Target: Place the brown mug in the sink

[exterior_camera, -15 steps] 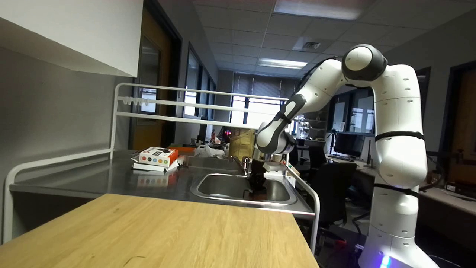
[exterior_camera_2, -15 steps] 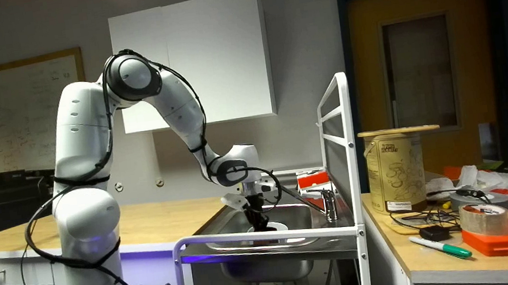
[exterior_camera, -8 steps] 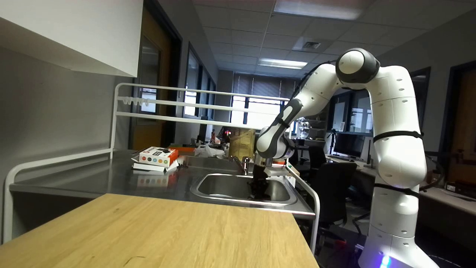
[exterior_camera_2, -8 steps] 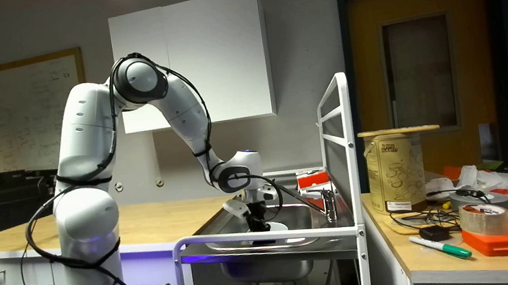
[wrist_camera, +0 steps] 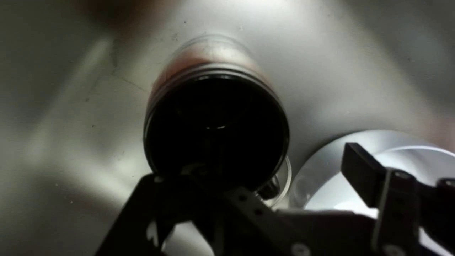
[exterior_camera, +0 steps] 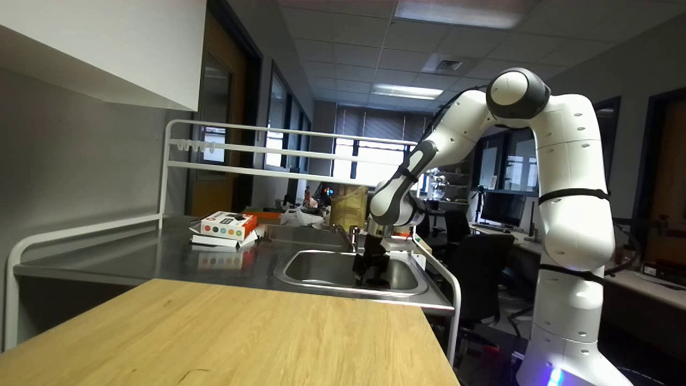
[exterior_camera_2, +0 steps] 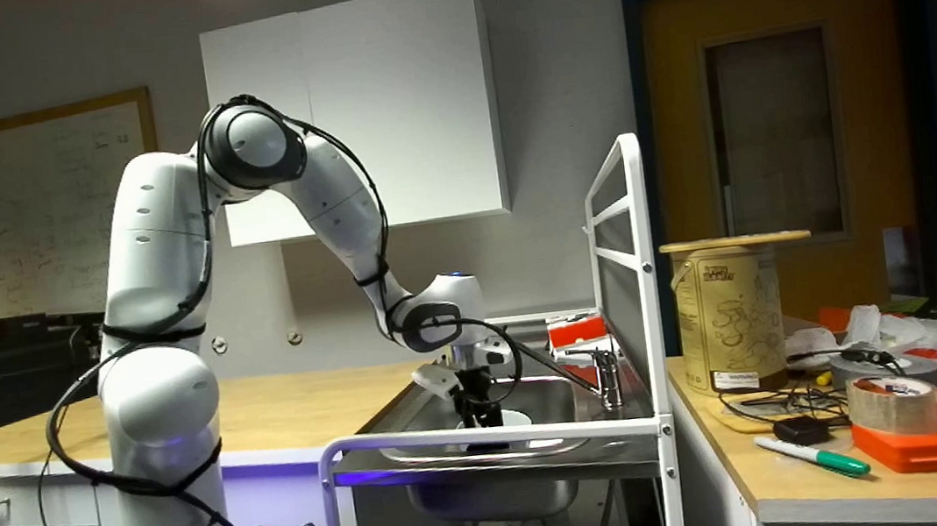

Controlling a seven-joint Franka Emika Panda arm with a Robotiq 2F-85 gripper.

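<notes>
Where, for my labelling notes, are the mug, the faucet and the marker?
Mug (wrist_camera: 217, 105), in the wrist view: its dark inside.
Faucet (exterior_camera_2: 610, 381), in an exterior view: its upright body.
Marker (exterior_camera_2: 802, 453), in an exterior view: its white barrel.

The mug is showing near-black inside, while the sink is looking silver-grey and the dish is appearing white and pale grey. The gripper is looking black, and the arm white with dark grey. The tabletop is displaying honey-coloured wood grain. The box is carrying coloured dots on white beside red; the drum is bearing dark drawings on tan.
</notes>
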